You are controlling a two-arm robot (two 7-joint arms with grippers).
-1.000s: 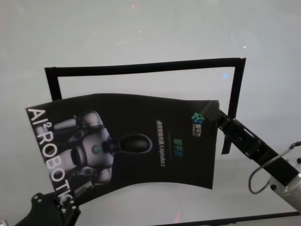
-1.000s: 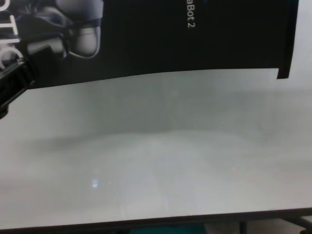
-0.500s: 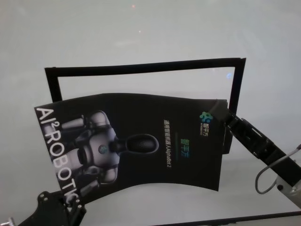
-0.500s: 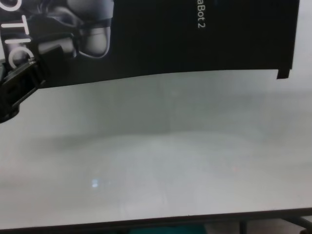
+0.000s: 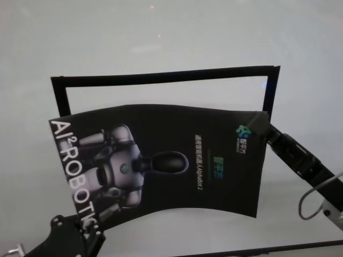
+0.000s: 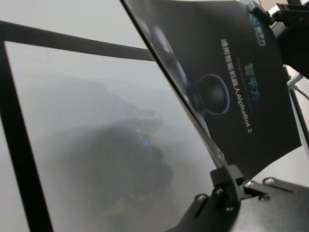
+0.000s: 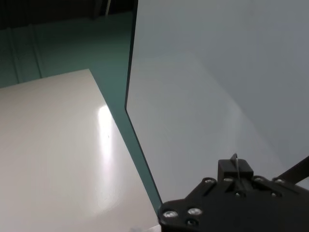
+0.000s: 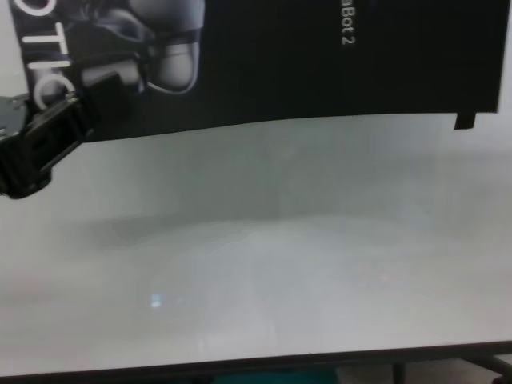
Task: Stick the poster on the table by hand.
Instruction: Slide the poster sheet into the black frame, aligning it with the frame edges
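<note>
Poster hangs bowed above the table, overlapping the black tape frame. My left tool pinches its lettered corner; my right tool pinches the opposite top corner. Square edges with frame, then lower flat, evenly.

Black strip frame laid flat as an open rectangle: far side and both short sides visible (near side hidden). Teal floor beyond the edge. Pale glossy panel alongside, lit by glare.
</note>
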